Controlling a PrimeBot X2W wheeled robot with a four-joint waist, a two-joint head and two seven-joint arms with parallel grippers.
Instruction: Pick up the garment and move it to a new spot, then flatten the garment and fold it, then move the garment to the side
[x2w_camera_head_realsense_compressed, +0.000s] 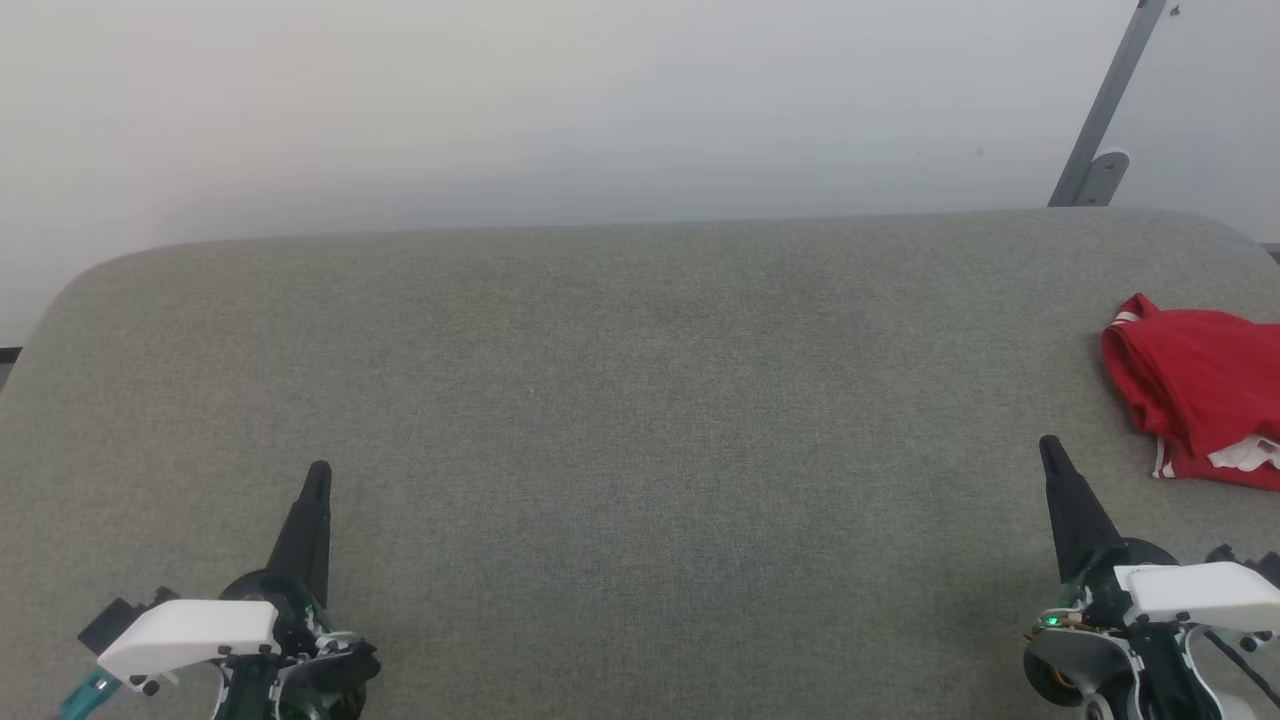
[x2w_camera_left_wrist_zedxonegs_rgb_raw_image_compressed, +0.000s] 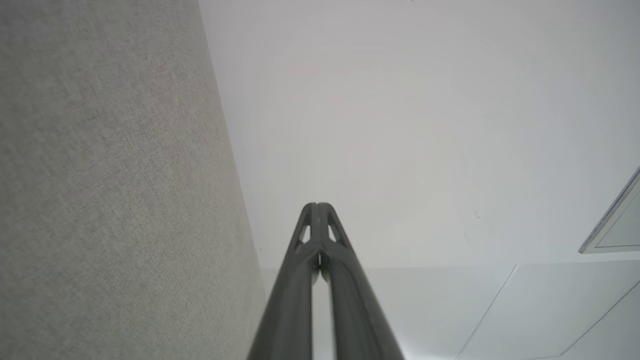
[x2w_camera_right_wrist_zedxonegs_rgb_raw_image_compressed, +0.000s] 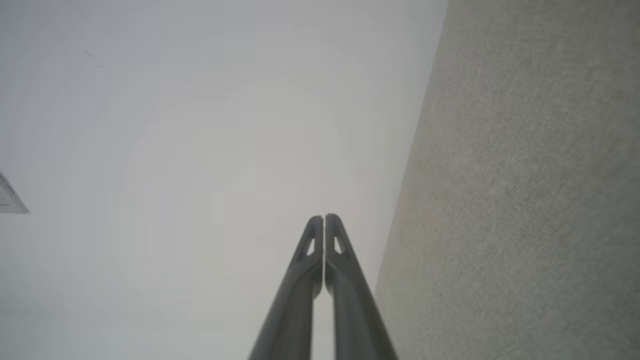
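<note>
lying as a loose bundle at the frame's right edge on the counter (x2w_camera_head_realsense_compressed: 600, 400), the garment (x2w_camera_head_realsense_compressed: 1190, 390) fits either awaiting pickup or folded and set aside; left jaws and right jaws are closed tight, empty.

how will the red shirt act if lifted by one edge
The red shirt lies crumpled in soft folds, so it will probably hang limp. It looks thin, so likely light. On the felt-like table, a push would probably bunch it.

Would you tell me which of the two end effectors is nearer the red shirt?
The right end effector, just beside the shirt; the left end effector sits far across the table.
</note>
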